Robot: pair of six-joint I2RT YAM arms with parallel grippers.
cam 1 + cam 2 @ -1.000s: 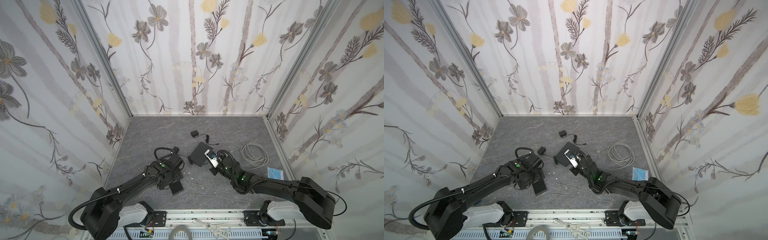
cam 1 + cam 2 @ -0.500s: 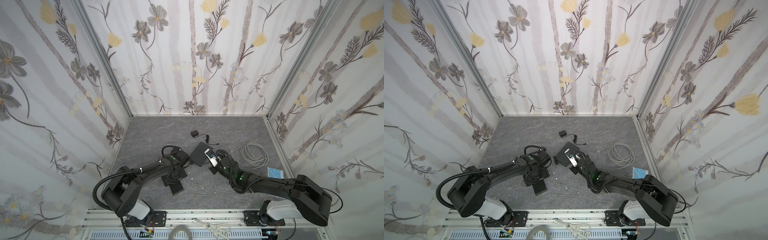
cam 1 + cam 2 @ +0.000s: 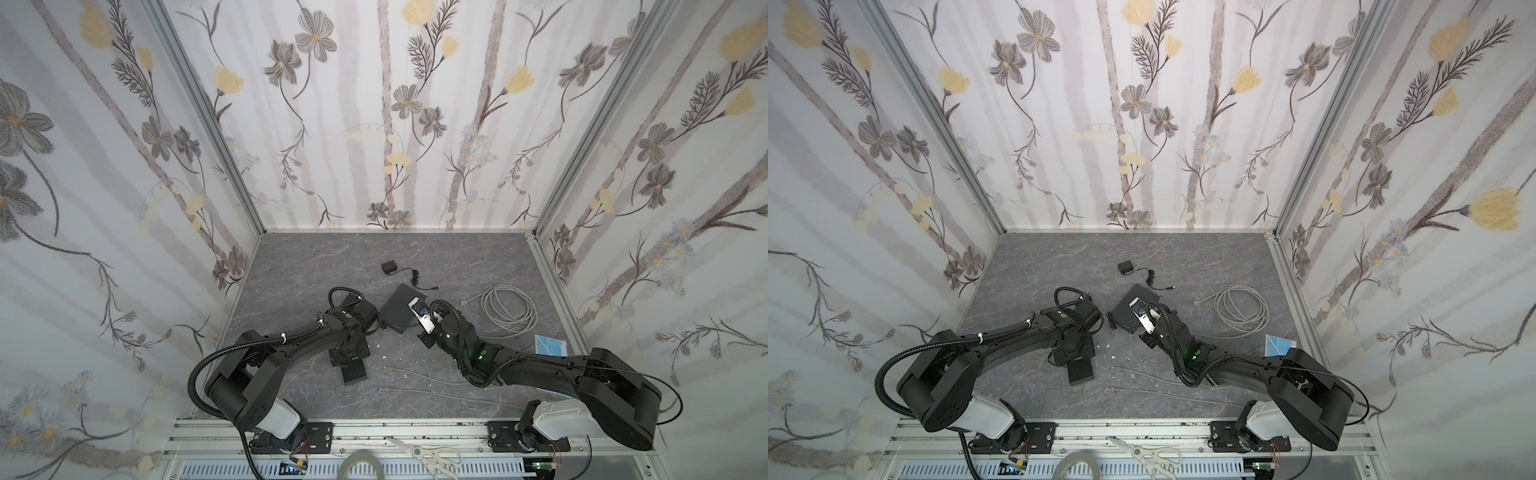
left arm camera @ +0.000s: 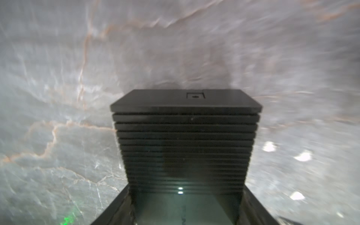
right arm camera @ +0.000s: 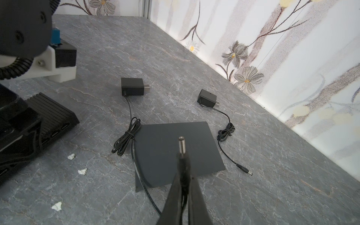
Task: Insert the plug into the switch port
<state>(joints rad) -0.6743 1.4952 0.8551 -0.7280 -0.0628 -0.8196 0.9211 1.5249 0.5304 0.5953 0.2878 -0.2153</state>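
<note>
Clearly the plug [image 5: 182, 148] sits pinched between the closed fingers of the right gripper [image 5: 184, 174], its metal tip jutting out above a dark flat sheet [image 5: 198, 140]. Left of it, the switch [image 4: 185, 136] lies on the grey tabletop [image 4: 58, 97] between the fingers of the left gripper [image 4: 186, 190]; whether they press it cannot be told.

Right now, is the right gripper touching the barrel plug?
Touching. Right wrist view shows the right gripper pinched shut around the barrel plug, its metal tip protruding.
</note>
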